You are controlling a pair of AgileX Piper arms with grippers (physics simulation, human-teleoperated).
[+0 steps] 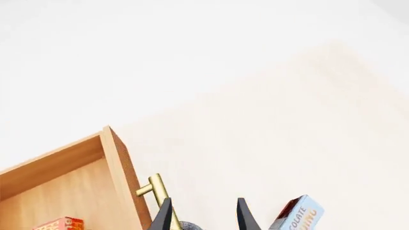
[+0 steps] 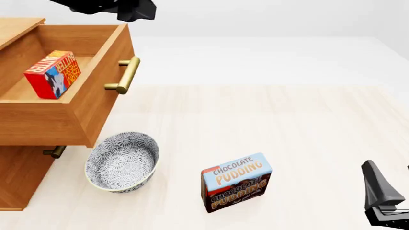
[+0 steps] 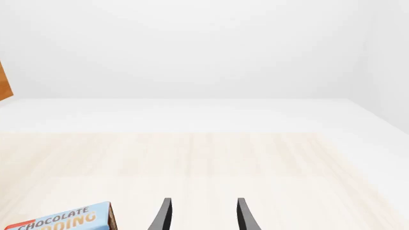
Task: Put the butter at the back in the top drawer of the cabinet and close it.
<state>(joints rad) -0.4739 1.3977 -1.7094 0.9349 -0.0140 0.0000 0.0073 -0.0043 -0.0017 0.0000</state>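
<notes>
The butter [image 2: 53, 74], a small red box with an orange-yellow label, stands inside the top drawer [image 2: 99, 108], which is pulled out of the cabinet [image 2: 19, 177]. In the left wrist view the butter [image 1: 61, 224] shows at the picture's edge inside the drawer [image 1: 118, 172], beside the brass handle [image 1: 156, 191]. My left gripper [image 2: 135, 10] hangs above the drawer's front edge, open [image 1: 204, 215] and holding nothing. My right gripper [image 2: 391, 194] is low at the near right, open [image 3: 203, 215], with nothing between its fingers.
A patterned bowl [image 2: 121, 160] sits on the table below the open drawer's front. The Chocolate Pudding box [image 2: 236, 182] stands upright right of the bowl, and also shows as the pudding box [image 3: 64, 221] in the right wrist view. A lower drawer handle [image 2: 54, 152] peeks out under the open drawer.
</notes>
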